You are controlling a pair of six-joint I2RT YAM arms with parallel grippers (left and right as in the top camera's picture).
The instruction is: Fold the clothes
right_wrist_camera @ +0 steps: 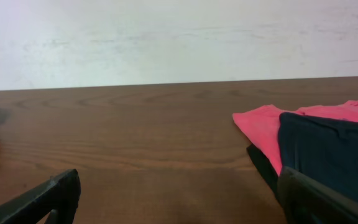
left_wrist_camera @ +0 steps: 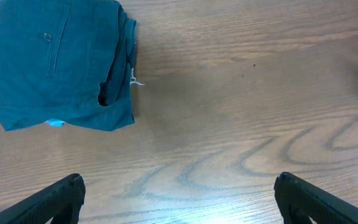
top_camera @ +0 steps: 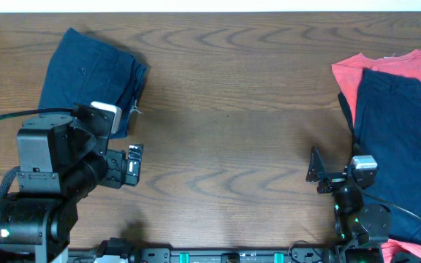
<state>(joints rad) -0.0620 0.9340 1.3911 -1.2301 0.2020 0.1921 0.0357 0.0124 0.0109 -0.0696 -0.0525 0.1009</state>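
Note:
A folded pair of navy shorts (top_camera: 90, 77) with a buttoned back pocket lies at the far left of the table; it also shows in the left wrist view (left_wrist_camera: 58, 62). A second navy garment (top_camera: 404, 153) lies spread on a coral-red shirt (top_camera: 382, 69) at the right; both show in the right wrist view, the navy piece (right_wrist_camera: 334, 152) over the red one (right_wrist_camera: 260, 127). My left gripper (top_camera: 135, 164) is open and empty, below the folded shorts, its fingers wide apart (left_wrist_camera: 179, 193). My right gripper (top_camera: 316, 174) is open and empty, just left of the pile (right_wrist_camera: 179, 193).
The dark wooden table (top_camera: 232, 109) stretches between the two piles. A white wall (right_wrist_camera: 179, 37) stands behind the table's far edge. A rail with green lights (top_camera: 218, 256) runs along the front edge.

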